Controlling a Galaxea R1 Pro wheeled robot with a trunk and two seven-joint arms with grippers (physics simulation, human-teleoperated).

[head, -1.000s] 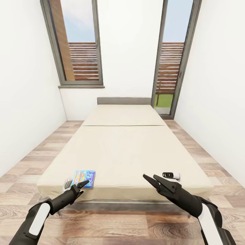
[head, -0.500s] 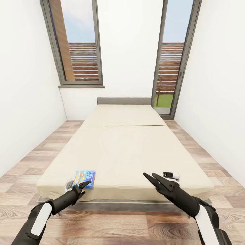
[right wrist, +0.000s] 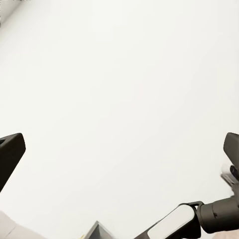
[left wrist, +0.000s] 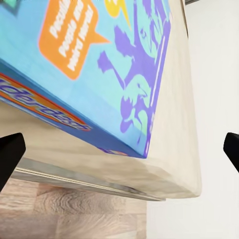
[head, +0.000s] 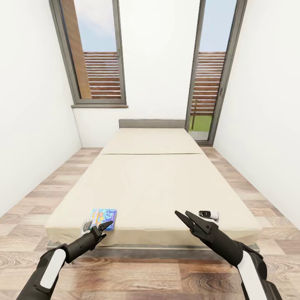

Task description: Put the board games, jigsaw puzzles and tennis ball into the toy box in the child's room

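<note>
A small blue board game (head: 103,216) with orange and purple print lies flat on the beige bed (head: 150,183), at its near left corner. My left gripper (head: 104,227) hovers open just in front of that box, at the mattress edge. The left wrist view shows the board game (left wrist: 94,64) close up on the bed corner (left wrist: 169,169), with the black fingertips (left wrist: 10,154) spread wide on either side. My right gripper (head: 186,217) is open and empty above the bed's near right part. The table, toy box, jigsaw puzzles and tennis ball are out of view.
The bed fills the middle of a narrow white-walled room, with wood-plank floor (head: 37,196) along both sides. A tall window (head: 96,54) and a glass door (head: 208,75) stand in the far wall. A grey headboard (head: 152,123) is at the far end.
My left arm has crept slightly forward and to the right, toward the blue board game. The right gripper has barely shifted.
</note>
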